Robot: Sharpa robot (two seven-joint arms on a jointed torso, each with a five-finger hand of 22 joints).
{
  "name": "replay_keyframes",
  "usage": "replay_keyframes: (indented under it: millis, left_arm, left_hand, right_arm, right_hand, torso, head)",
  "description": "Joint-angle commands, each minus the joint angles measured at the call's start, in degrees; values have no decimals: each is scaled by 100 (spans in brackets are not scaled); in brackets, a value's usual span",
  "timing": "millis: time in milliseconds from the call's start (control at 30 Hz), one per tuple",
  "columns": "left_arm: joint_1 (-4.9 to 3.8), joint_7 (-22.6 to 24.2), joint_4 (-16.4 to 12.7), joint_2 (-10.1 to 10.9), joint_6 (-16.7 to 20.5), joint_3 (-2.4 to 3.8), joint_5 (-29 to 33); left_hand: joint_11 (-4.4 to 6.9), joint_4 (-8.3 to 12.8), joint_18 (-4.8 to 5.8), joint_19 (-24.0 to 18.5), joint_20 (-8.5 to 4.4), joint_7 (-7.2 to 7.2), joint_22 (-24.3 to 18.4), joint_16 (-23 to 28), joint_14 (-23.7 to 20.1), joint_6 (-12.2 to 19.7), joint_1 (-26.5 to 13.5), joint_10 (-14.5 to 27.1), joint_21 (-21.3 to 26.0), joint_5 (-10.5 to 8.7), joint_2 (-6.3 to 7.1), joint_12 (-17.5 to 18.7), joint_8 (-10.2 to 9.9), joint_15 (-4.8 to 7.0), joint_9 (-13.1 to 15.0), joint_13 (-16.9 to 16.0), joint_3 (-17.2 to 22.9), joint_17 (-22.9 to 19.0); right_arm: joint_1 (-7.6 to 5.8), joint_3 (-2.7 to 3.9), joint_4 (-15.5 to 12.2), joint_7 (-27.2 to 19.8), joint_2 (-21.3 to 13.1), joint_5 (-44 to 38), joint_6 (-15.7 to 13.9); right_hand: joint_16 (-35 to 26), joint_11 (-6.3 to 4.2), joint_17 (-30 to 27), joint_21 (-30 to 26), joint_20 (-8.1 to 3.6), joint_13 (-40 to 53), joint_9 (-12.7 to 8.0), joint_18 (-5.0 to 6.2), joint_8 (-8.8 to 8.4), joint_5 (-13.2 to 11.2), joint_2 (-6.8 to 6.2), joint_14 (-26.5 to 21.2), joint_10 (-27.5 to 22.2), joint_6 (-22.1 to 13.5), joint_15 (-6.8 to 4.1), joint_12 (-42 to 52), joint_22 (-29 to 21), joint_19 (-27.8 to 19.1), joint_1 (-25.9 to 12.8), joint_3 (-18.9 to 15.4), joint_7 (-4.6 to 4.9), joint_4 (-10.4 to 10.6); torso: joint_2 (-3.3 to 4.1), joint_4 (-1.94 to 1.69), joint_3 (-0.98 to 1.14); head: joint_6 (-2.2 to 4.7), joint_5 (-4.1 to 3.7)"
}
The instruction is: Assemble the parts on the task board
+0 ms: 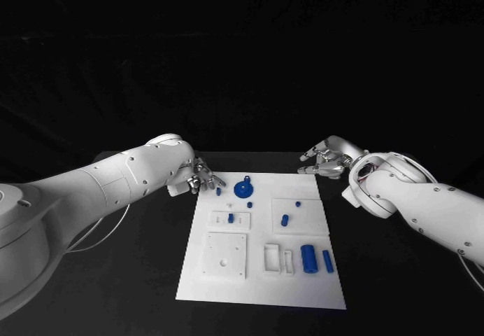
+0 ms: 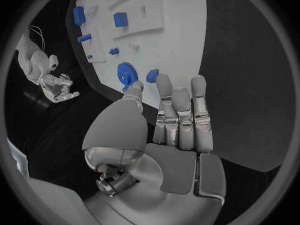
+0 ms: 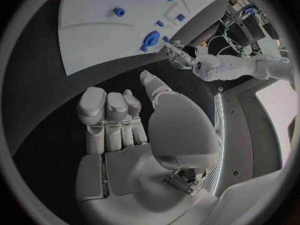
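Note:
The white task board [image 1: 264, 287] lies mid-table. A blue gear [image 1: 243, 189] sits near its far edge, with a small blue piece [image 1: 218, 190] to its left. Several small blue pegs [image 1: 285, 220] stand in the middle blocks. A large blue cylinder [image 1: 308, 258] and a slimmer one [image 1: 328, 260] lie at the near right. My left hand [image 1: 202, 175] hovers at the board's far left corner, fingers extended and empty [image 2: 178, 120], just short of the gear [image 2: 127, 75]. My right hand [image 1: 324, 159] hangs past the far right corner, off the board, holding nothing [image 3: 125, 120].
White raised blocks [image 1: 225, 255] with slots and holes sit on the board's near left. Black table [image 1: 121, 280] surrounds the board on all sides. A thin cable [image 1: 101, 231] loops beside my left arm.

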State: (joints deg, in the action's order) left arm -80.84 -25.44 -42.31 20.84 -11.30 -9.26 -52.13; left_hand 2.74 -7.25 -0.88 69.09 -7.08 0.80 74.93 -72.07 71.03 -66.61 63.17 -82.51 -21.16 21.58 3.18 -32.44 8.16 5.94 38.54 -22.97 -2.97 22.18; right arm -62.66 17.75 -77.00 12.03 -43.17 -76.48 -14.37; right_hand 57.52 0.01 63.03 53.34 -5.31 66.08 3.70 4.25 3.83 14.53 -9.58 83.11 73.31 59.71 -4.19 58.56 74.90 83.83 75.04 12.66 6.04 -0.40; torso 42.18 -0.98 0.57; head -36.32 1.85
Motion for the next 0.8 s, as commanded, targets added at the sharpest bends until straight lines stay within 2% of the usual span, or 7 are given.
replay_keyframes:
  millis: [33,333,800]
  left_arm:
    - [-1,81,-14,-19,-220,2,-2]
    - [-1,90,-46,-10,-341,2,25]
    - [5,120,-14,-14,-368,1,59]
  left_hand:
    - [11,-43,88,-31,20,-11,112,-24,-37,44,-28,43,23,-36,52,11,36,5,-9,8,13,-6]
    - [8,27,88,-33,21,-8,116,-27,-44,24,-12,40,23,-26,-32,25,1,3,-102,20,-37,-17]
    - [9,259,88,-40,24,-12,113,-28,-55,29,77,50,35,-23,-216,30,-9,2,-174,23,-137,-32]
  right_arm:
    - [2,4,-3,-13,6,-22,-1]
    - [2,6,12,-9,16,-22,6]
    - [2,6,29,-10,45,-22,20]
  right_hand:
    - [-19,-6,-3,-28,28,-6,-7,72,-26,50,1,-5,-25,-12,20,-14,664,200,-57,-14,14,48]
    - [-19,-6,-3,-28,28,-6,-7,72,-26,50,1,-5,-25,-12,20,-14,664,200,-57,-14,14,48]
    - [-15,-6,0,-24,28,-2,-8,72,-27,50,3,-4,-21,-5,20,-7,664,200,-55,-9,13,51]
  torso:
    - [3,4,0]
    - [4,-7,-11]
    - [14,2,-8]
  head:
    - [9,2]
    - [-5,2]
    - [-4,4]
